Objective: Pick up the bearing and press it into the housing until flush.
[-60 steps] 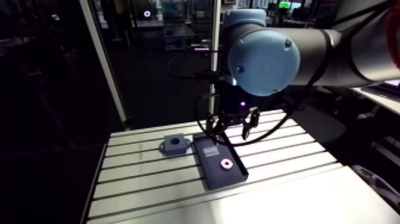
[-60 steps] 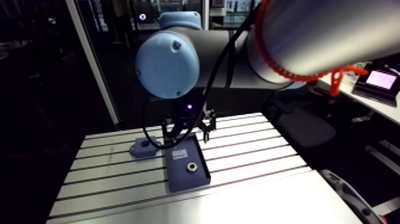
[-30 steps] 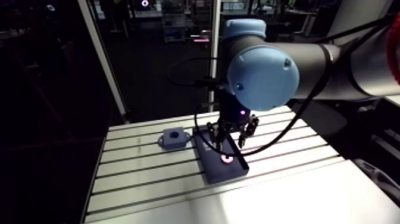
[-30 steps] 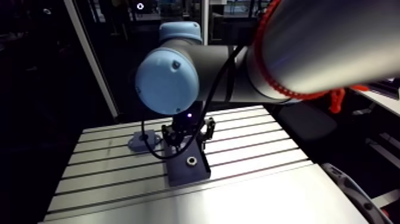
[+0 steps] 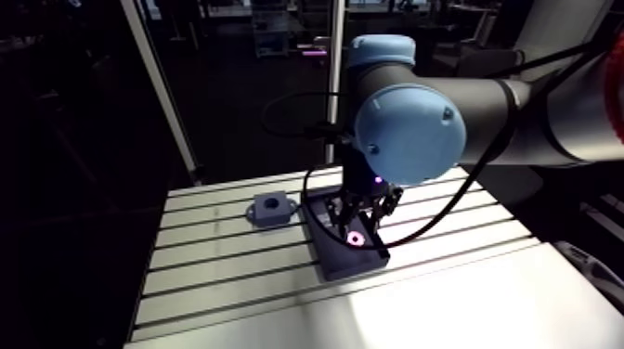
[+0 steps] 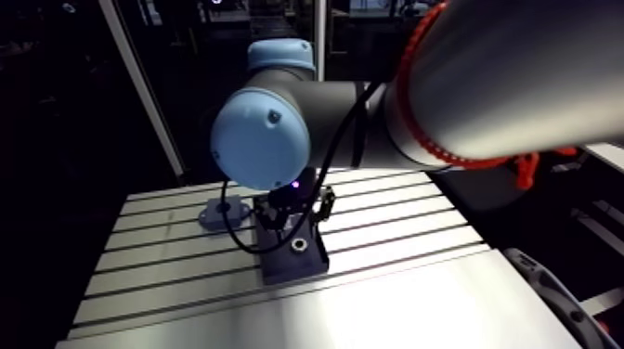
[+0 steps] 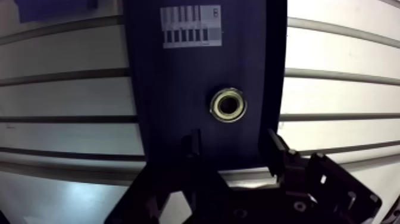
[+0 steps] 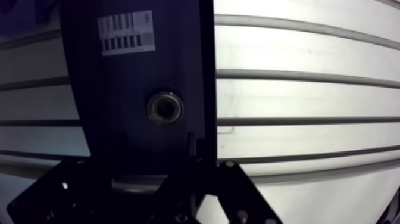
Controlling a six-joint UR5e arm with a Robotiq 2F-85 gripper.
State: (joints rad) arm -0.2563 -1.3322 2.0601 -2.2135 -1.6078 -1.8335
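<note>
A: Arm view — claw [image 5: 362, 221] low over the dark tray [image 5: 345, 267]; bearing [image 5: 356, 240] lies in it, housing [image 5: 270, 208] apart on the worktop [image 5: 214, 278].
B: Wrist view — fingers [image 7: 193, 143] spread, nothing held; bearing just ahead of their gap, centred.

A robotics lab: a blue-capped industrial arm [image 5: 506, 102] reaches over a slotted aluminium table [image 5: 223, 274] that holds a dark tray [image 7: 172, 83] with a printed label [image 7: 191, 27].
</note>
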